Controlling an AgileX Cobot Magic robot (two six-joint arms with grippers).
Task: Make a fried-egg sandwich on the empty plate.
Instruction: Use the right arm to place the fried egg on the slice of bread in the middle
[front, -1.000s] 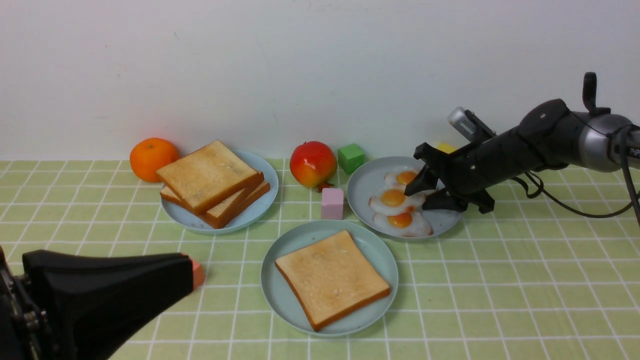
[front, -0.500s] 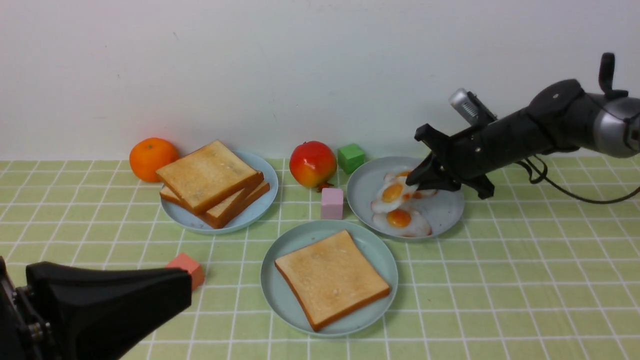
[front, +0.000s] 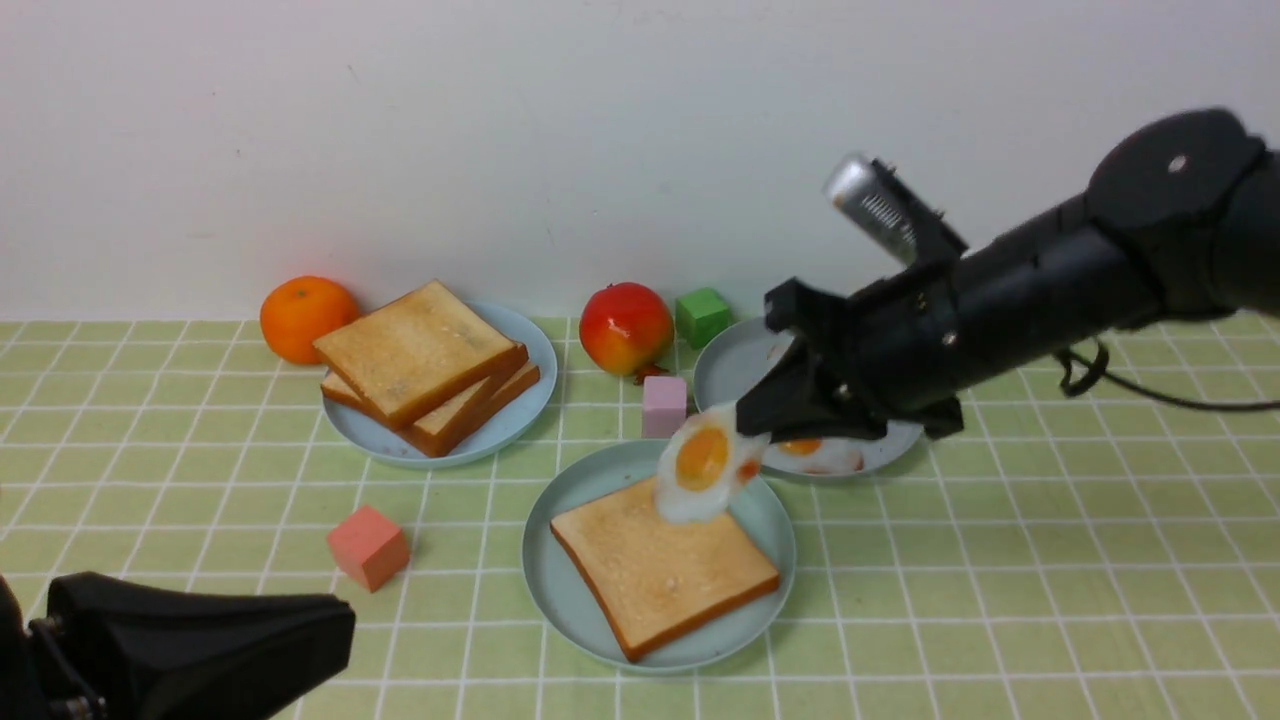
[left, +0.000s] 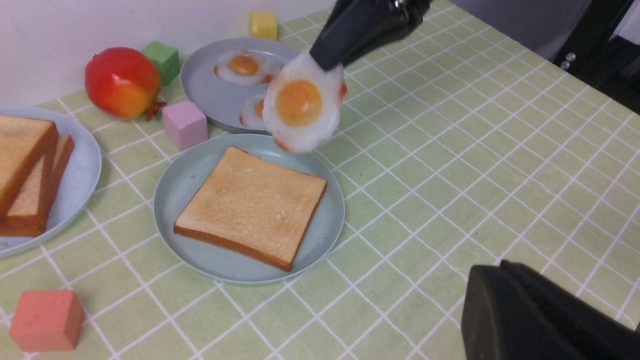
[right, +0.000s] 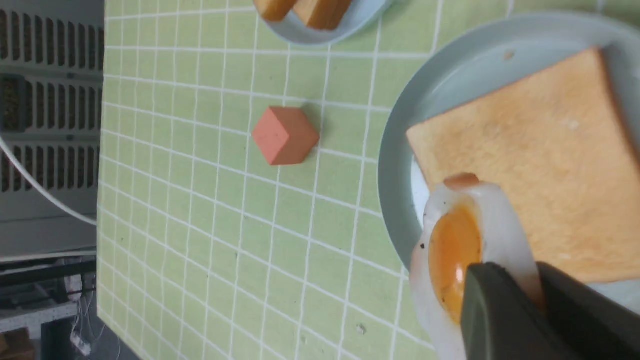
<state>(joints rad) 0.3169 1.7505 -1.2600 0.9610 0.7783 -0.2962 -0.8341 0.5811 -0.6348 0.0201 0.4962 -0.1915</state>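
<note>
The empty plate (front: 545, 590), pale teal, stands front centre with one golden toast slice (front: 660, 560) lying on it. A glossy fried egg (front: 703, 462) hangs tilted just above the toast's far corner, and my right gripper (front: 755, 420) is shut on its edge. The right wrist view shows the egg (right: 450, 250) pinched between the black fingers (right: 500, 310), over the plate's rim (right: 400, 150) and beside the toast (right: 535, 160). My left gripper (front: 340, 630) is at the front left, shut and holding nothing, well apart from the plate.
A grey-blue plate (front: 722, 375) behind holds more fried eggs (front: 820, 455). A sky-blue plate (front: 522, 418) at back left carries stacked toast (front: 425, 365). Around them sit an orange (front: 305, 317), a red fruit (front: 626, 328), and green (front: 702, 315), pink (front: 665, 406), salmon (front: 368, 547) and yellow (left: 263, 24) cubes.
My right gripper shut on a fried egg, lifted it from the grey-blue plate and carried it left and forward over the toast. The left gripper drew back and lower.
</note>
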